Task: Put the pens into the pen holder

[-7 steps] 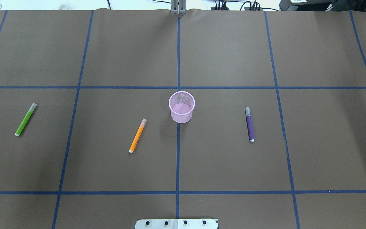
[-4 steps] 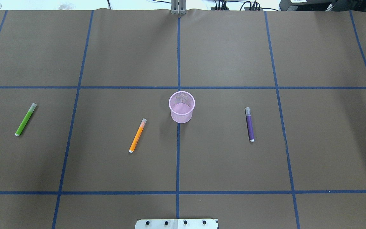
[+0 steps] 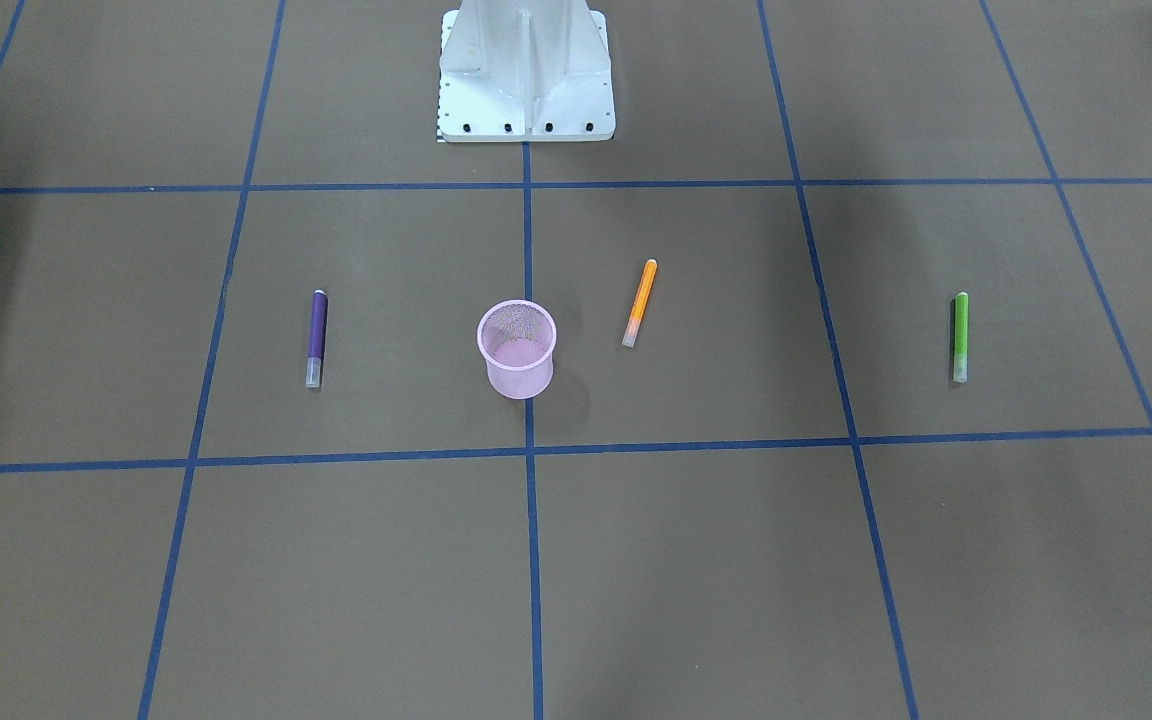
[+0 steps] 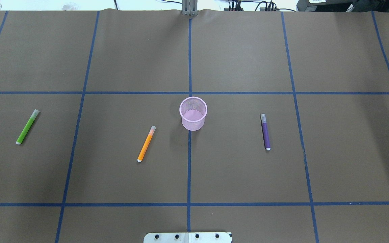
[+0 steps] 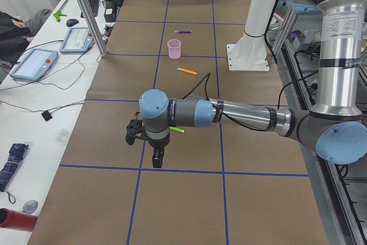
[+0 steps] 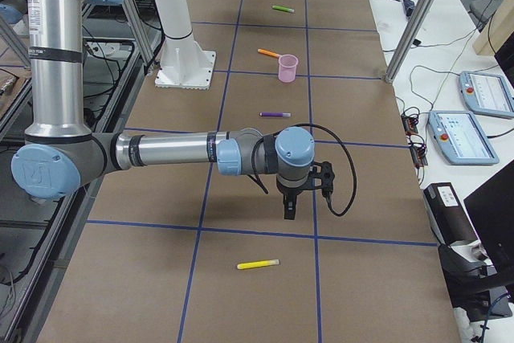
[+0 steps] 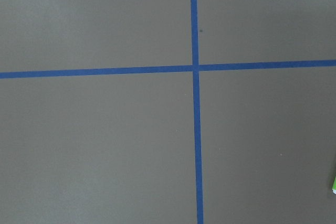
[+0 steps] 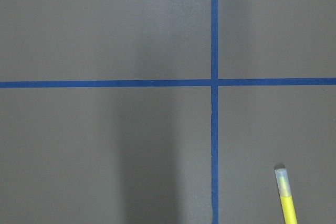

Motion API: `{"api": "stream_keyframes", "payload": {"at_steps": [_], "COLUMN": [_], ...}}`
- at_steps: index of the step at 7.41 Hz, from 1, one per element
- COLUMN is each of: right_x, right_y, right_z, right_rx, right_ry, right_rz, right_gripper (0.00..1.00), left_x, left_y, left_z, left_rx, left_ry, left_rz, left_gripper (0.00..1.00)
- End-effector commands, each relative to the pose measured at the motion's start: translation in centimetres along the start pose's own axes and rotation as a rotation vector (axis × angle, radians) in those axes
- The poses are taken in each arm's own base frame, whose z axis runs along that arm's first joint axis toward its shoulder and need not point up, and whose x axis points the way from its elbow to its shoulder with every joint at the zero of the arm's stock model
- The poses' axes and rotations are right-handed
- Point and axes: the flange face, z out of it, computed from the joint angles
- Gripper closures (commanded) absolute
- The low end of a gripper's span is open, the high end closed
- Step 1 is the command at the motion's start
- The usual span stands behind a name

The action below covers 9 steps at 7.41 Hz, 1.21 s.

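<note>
- Bench (image 3: 736,560) from the front camera: a pink mesh cup (image 3: 519,375) stands upright on the centre tape line. An orange pen (image 3: 640,302) lies near it on one side, and a green pen (image 3: 960,335) lies much farther out. A purple pen (image 3: 316,337) lies well apart on the other side. All three lie flat. They look light, stiff, smooth and round, so they will probably roll if nudged. The middle of the barrel, pinched across, seems the safest hold.
- Overhead view: the layout matches. Looking down the cup's mouth, only its mesh bottom shows, with no pen inside. The cup looks light enough to tip if bumped. A pen dropped in would likely lean on the rim.
- Left side view: the left fingers (image 5: 157,158) hang high over the bench, just beside the green pen, which the arm partly hides. I cannot tell how far apart they are.
- Right side view: the right fingers (image 6: 289,208) hang over the bench, with a yellow pen (image 6: 258,264) lying near them toward the bench's end, far from the cup. I cannot tell whether they are parted. All four pens lie on the bench, so neither arm carries one.
- Left wrist view: bare bench and crossing tape lines, with a sliver of green at the right edge.
- Right wrist view: the yellow pen's clear cap end pokes in at the lower right.
</note>
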Motion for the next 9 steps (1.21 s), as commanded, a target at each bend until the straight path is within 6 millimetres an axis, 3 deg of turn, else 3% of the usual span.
{"api": "stream_keyframes", "payload": {"at_steps": [1, 2, 3, 4, 5, 7, 9], "right_x": [0.1, 0.2, 0.2, 0.1, 0.1, -0.1, -0.2], "right_y": [0.0, 0.1, 0.0, 0.1, 0.1, 0.0, 0.0], "right_z": [0.0, 0.1, 0.0, -0.1, 0.0, -0.2, -0.2], "right_rx": [0.0, 0.0, 0.002, 0.006, 0.005, 0.009, 0.01], "right_ry": [0.009, 0.011, 0.013, 0.015, 0.015, 0.014, 0.013], "right_rz": [0.002, 0.003, 0.001, -0.005, -0.005, -0.01, -0.013], "right_gripper": [0.0, 0.0, 0.0, 0.0, 0.0, 0.0, 0.0], "left_x": [4.6, 4.7, 5.6, 8.6, 9.7, 13.8, 18.5], "left_y": [-3.0, -3.1, -3.2, -3.1, -3.2, -2.8, -2.3], "left_z": [-0.5, 0.1, -0.7, -0.1, 0.3, 3.9, 7.1], "left_rx": [0.034, 0.026, 0.05, 0.042, 0.052, -0.002, -0.032], "left_ry": [0.008, 0.012, 0.015, 0.052, 0.069, 0.097, 0.116], "left_rz": [0.103, 0.11, 0.155, 0.215, 0.253, 0.28, 0.176], "left_gripper": [0.0, 0.0, 0.0, 0.0, 0.0, 0.0, 0.0]}}
